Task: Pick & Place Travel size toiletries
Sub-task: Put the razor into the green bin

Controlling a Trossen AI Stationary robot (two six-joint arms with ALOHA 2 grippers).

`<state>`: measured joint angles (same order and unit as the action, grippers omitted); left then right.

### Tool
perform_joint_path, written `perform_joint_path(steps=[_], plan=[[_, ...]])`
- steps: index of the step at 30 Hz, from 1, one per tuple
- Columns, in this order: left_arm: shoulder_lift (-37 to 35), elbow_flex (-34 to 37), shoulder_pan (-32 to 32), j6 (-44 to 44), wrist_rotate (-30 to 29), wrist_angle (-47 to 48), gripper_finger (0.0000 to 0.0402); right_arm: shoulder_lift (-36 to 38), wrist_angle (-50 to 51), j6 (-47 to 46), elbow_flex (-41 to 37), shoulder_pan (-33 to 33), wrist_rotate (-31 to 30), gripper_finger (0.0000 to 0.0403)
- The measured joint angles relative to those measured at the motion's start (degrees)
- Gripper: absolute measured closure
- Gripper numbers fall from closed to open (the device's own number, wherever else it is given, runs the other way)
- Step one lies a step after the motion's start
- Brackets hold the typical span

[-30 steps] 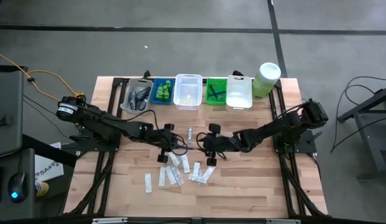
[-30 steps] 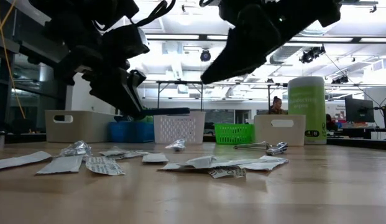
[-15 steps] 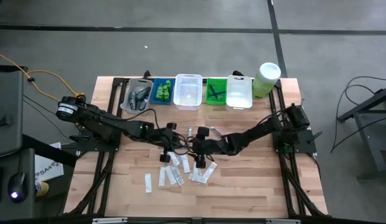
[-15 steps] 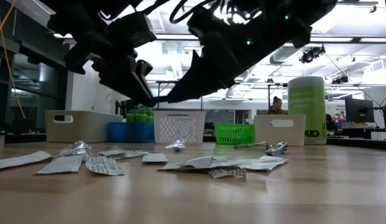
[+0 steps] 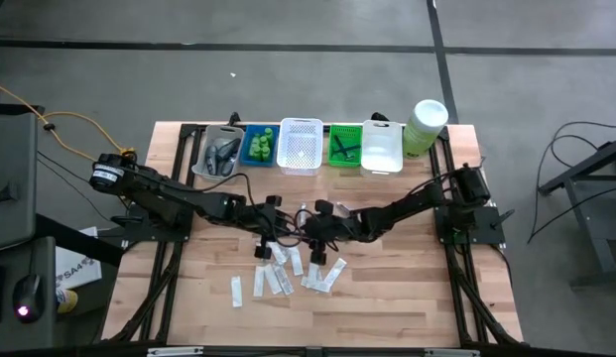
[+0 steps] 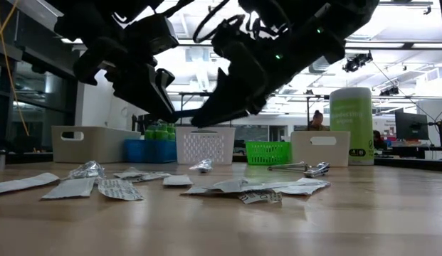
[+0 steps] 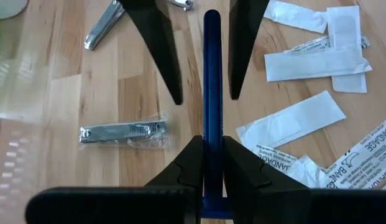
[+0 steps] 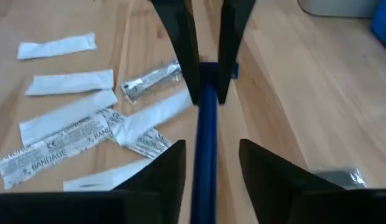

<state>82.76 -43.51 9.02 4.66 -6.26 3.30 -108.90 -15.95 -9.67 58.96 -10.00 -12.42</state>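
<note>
Blue, thin and flat, a razor handle (image 7: 212, 93) is pinched at one end between the closed fingers of the left gripper (image 7: 209, 163), above mid-table. Its free end lies in the gap of the right gripper (image 8: 205, 163), whose two dark, tapering fingers stand wide apart on either side without touching it. Only the wrist views show this; from the high view the two grippers (image 5: 271, 220) (image 5: 309, 226) merely meet nose to nose, and the low view gives black silhouettes with the handle (image 6: 183, 112) held level well above the wood.

Beneath, on the pale plank table (image 5: 407, 288):
- flat white paper sachets (image 5: 284, 274), some printed, scattered and overlapping on the near side;
- a shiny metal nail clipper in a clear crinkled wrapper (image 7: 122, 132);
- a second, unwrapped clipper (image 7: 104, 30) beside it.

Far edge: a row of small baskets (image 5: 299, 145), the white one lattice-sided, and a pale-green canister (image 5: 424, 127) at the right end.
</note>
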Motion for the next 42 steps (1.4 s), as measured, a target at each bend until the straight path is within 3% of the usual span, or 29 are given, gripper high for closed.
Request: perform_joint_path(steps=[12, 19, 27, 31, 35, 42], plan=[[0.0, 0.02, 0.02, -0.8, 0.09, 1.1, 0.0364, 0.02, -0.15, 0.37, -0.07, 0.03, 2.76, 0.038], [0.0, 0.02, 0.03, -0.48, 0.24, 1.16, 0.0341, 0.02, -0.04, -0.72, -0.07, 0.04, 3.45, 0.0381], [-0.86, 0.02, 0.02, -0.64, -0.67, 1.9, 0.0243, 1.45, 3.32, -1.23, -0.07, 0.44, 3.68, 0.0381], [-2.84, -2.57, 0.02, -3.53, -3.95, 10.19, 0.0212, 3.98, 7.94, -1.48, -0.07, 1.67, 0.44, 0.0381], [-5.32, -4.61, 0.02, -6.76, -9.34, 18.18, 0.0207, 7.43, 14.35, -3.6, -0.09, 3.77, -3.53, 0.0381], [-8.2, -2.67, 0.0, -11.05, -9.96, 22.14, 0.0207, 16.29, 26.17, -9.39, -0.21, 9.46, -13.77, 0.0381]])
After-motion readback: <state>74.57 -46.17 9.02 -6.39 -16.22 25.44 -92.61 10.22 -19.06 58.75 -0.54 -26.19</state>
